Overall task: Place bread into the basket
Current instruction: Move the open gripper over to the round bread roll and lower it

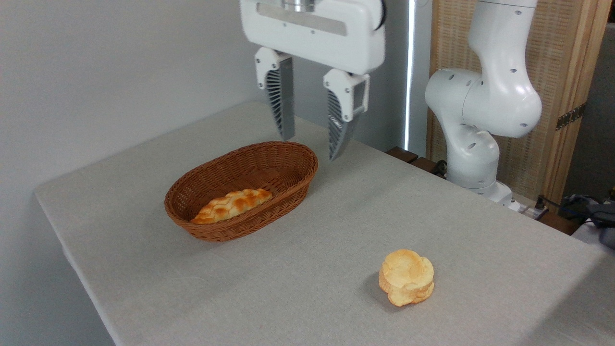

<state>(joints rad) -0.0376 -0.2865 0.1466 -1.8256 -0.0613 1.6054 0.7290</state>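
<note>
One camera stands still, up high near a corner of the table (307, 221). It looks down and across the table toward the robot arm (485, 105) and the wall behind it, fairly close.

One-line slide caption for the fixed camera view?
Open hand above the basket holding a braided loaf; round bun on the table.

A table (298, 269) covered in pale grey cloth carries two things directly — an oval wicker basket (293, 163) toward the back left, and a small round bun (406, 277) near the front right, well apart from it.
</note>
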